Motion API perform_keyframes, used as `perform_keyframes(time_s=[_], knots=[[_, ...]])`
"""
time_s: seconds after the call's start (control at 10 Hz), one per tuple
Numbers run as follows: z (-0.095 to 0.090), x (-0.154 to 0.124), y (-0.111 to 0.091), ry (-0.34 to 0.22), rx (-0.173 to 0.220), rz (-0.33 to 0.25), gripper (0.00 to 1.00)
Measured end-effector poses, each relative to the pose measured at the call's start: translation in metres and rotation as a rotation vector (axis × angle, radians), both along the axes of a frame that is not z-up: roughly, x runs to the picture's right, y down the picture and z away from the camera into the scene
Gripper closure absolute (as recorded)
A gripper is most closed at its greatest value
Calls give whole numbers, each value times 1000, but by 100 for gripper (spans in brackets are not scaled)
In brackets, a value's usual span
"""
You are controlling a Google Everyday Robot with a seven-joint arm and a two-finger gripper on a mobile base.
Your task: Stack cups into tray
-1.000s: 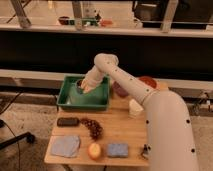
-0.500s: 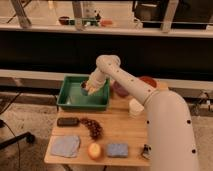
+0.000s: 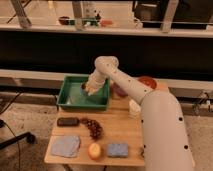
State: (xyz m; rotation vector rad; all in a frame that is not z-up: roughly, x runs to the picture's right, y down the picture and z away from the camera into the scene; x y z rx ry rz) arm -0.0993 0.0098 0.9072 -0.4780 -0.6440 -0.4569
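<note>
The green tray (image 3: 75,102) stands at the back left of the wooden table. My gripper (image 3: 90,90) reaches down into the tray near its middle. A small dark shape, perhaps the dark grey cup (image 3: 83,86), shows just left of the gripper inside the tray. The white cup (image 3: 133,107) stands on the table right of the tray, partly behind my arm.
A purple bowl (image 3: 119,91) and an orange-red bowl (image 3: 148,81) sit behind my arm at the back right. In front lie a dark bar (image 3: 67,121), grapes (image 3: 93,129), a blue cloth (image 3: 65,146), a yellow fruit (image 3: 94,150) and a blue sponge (image 3: 118,149).
My gripper has sunk slightly lower into the tray; the small dark shape has moved with it.
</note>
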Motion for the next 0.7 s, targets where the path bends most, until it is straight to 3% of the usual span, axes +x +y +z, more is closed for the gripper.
perform_keyframes(time_s=[0.7], knots=[[17, -1, -7, 1, 11, 12, 100]])
